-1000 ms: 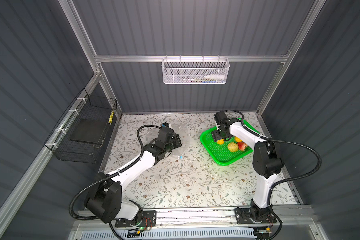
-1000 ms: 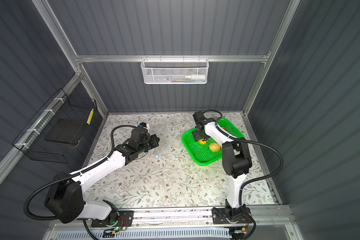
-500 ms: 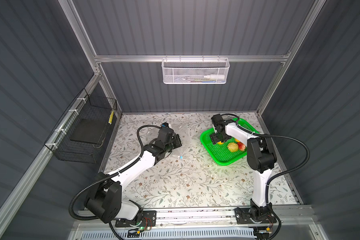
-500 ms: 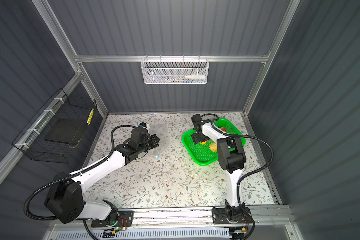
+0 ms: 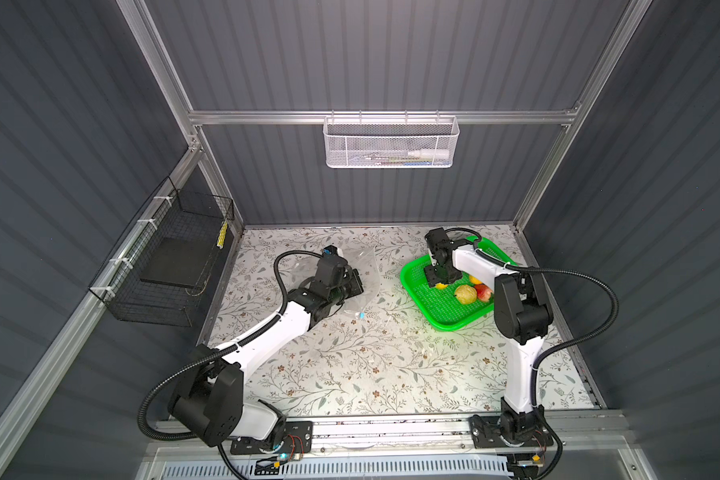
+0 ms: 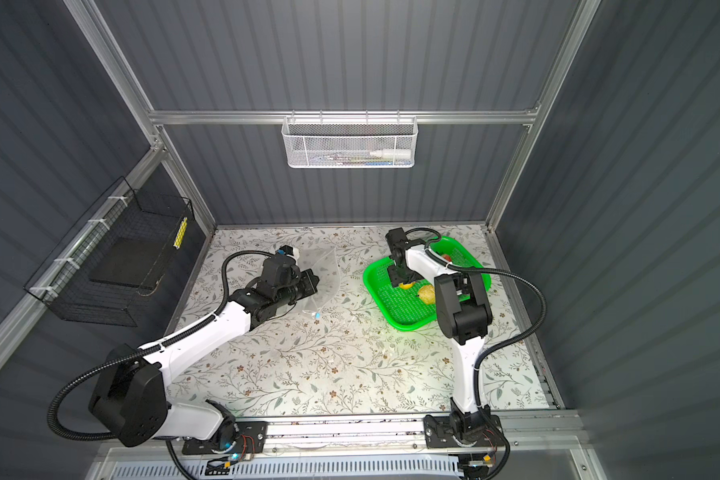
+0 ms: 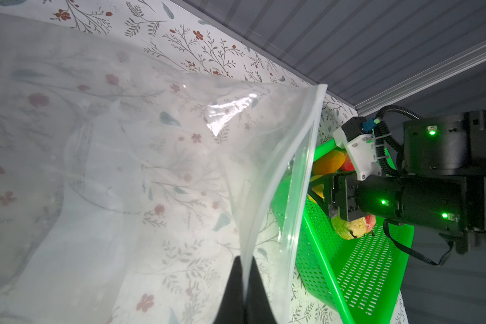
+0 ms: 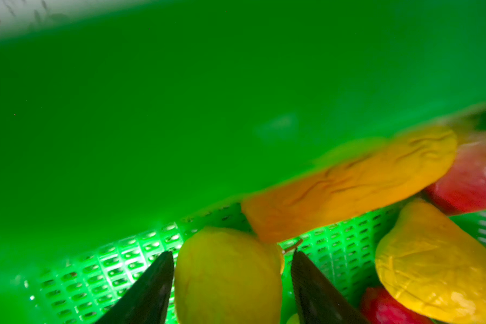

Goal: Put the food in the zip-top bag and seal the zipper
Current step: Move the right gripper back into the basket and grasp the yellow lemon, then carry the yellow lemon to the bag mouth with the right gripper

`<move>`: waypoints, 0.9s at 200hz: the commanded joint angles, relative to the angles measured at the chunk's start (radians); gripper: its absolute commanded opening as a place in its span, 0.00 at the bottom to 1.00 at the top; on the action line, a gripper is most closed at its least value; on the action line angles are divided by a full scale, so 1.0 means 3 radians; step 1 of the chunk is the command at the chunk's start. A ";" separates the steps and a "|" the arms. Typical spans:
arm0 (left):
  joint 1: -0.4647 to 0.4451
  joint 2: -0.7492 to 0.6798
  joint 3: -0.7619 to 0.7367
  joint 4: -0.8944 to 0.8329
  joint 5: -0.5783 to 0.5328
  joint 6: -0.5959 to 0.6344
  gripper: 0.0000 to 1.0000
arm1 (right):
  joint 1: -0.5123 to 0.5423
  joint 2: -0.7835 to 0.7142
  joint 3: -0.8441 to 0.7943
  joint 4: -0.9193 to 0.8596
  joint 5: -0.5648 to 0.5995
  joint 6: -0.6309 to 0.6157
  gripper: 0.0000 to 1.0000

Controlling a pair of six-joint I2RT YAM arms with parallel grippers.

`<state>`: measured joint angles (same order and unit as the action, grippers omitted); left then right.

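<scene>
Currently: left jaws pressed together, pinching bag [image 7: 152, 168] edge. Right jaws spread either side of 1 yellow fruit [image 8: 225, 277] in basket [image 8: 180, 112], far right.

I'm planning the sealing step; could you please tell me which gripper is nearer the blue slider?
Left. The left gripper pinches the zip-top bag close to the slider; the right gripper is in the green basket, straddling a yellow fruit.

the table [image 5: 350, 365] wears a pale floral print. on it, left of centre toward the back, rests the clear zip-top bag [image 5: 370, 274], partly raised, its blue slider [image 5: 362, 315] low. nearby on the right sits the green perforated basket [image 5: 449, 322].
</scene>
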<state>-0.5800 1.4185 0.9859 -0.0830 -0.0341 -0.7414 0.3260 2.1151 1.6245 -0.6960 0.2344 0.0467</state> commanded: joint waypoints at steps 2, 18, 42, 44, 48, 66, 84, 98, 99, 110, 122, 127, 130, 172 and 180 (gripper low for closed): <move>-0.0004 0.0009 0.0035 -0.0045 -0.0055 0.0022 0.00 | -0.0018 0.0067 -0.0007 -0.0083 -0.0028 0.0023 0.61; -0.0004 0.0002 0.0031 -0.0046 -0.0054 0.0013 0.00 | -0.0023 0.0048 -0.0016 -0.0074 -0.0023 0.0028 0.56; -0.0004 -0.0014 0.0020 -0.0045 -0.0060 0.0012 0.00 | -0.0038 -0.0021 -0.0036 -0.0056 -0.0044 0.0042 0.53; -0.0002 -0.0014 0.0020 -0.0044 -0.0060 0.0012 0.00 | -0.0041 -0.0026 -0.0038 -0.0056 -0.0047 0.0043 0.52; -0.0004 -0.0014 0.0015 -0.0045 -0.0065 0.0012 0.00 | -0.0043 -0.0047 -0.0043 -0.0052 -0.0059 0.0048 0.52; -0.0004 -0.0025 0.0004 -0.0041 -0.0065 0.0011 0.00 | -0.0049 -0.0135 -0.0073 -0.0043 -0.0071 0.0065 0.51; -0.0004 -0.0034 -0.0008 -0.0030 -0.0065 0.0009 0.00 | -0.0058 -0.0257 -0.0135 -0.0012 -0.0088 0.0083 0.51; -0.0004 -0.0046 -0.0014 -0.0030 -0.0070 -0.0003 0.00 | -0.0069 -0.0363 -0.0186 -0.0007 -0.0100 0.0104 0.50; -0.0004 -0.0045 -0.0014 -0.0030 -0.0070 0.0000 0.00 | -0.0069 -0.0370 -0.0190 -0.0007 -0.0101 0.0107 0.50; -0.0004 -0.0055 -0.0022 -0.0030 -0.0075 0.0006 0.00 | -0.0079 -0.0467 -0.0242 -0.0001 -0.0118 0.0134 0.50; -0.0004 -0.0065 -0.0031 -0.0025 -0.0083 0.0005 0.00 | -0.0087 -0.0589 -0.0322 0.0026 -0.0153 0.0168 0.50; -0.0004 -0.0070 -0.0034 -0.0024 -0.0085 0.0002 0.00 | -0.0089 -0.0642 -0.0355 0.0038 -0.0174 0.0183 0.50; -0.0004 -0.0072 -0.0034 -0.0025 -0.0085 0.0006 0.00 | -0.0096 -0.0675 -0.0376 0.0042 -0.0185 0.0191 0.50; -0.0004 -0.0075 -0.0048 -0.0005 -0.0053 -0.0008 0.00 | -0.0119 -0.1195 -0.0611 0.0158 -0.0464 0.0313 0.50; -0.0004 -0.0077 -0.0050 0.0004 -0.0046 -0.0006 0.00 | -0.0120 -0.1310 -0.0655 0.0197 -0.0550 0.0327 0.50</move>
<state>-0.5800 1.4181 0.9859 -0.0834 -0.0452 -0.7418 0.2939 1.8023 1.4597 -0.6621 0.1467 0.1123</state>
